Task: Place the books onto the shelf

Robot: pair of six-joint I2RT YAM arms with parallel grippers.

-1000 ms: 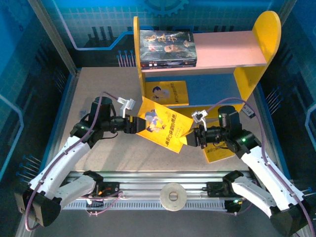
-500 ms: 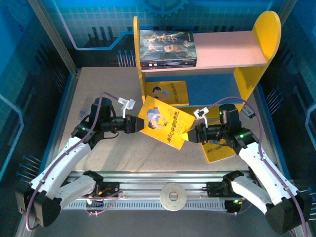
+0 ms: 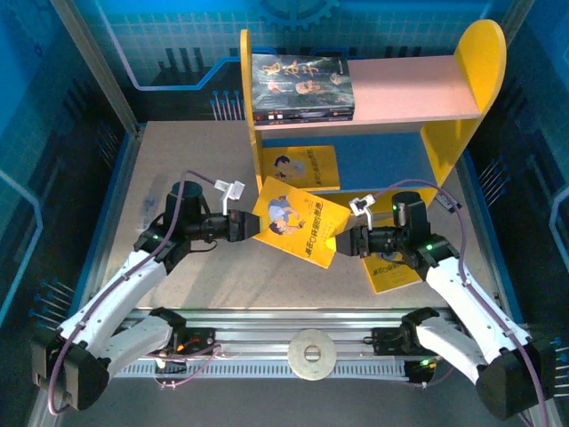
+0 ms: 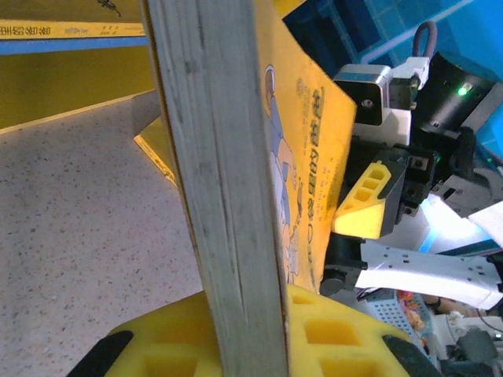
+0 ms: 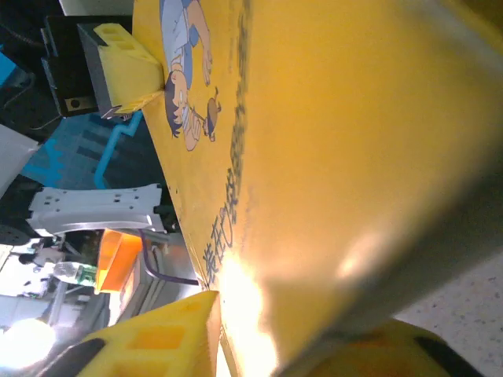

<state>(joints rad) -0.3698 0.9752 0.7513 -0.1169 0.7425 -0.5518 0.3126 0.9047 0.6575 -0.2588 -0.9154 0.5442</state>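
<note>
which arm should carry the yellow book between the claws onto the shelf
Probably left. The left claw clamps the yellow book and the right claw is letting go, though the right one sits in front of the shelf opening, while the left lines up with its side panel.

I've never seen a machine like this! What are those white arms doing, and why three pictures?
They are two robot arms bolted to a table. One picture looks down from above; the other two come from little cameras on each wrist. The left pincer grips one yellow book and the right pincer is letting go of its opposite edge. Behind stands the shelf, with dark books on top and another yellow one on its blue board. A third yellow book lies on the table.
</note>
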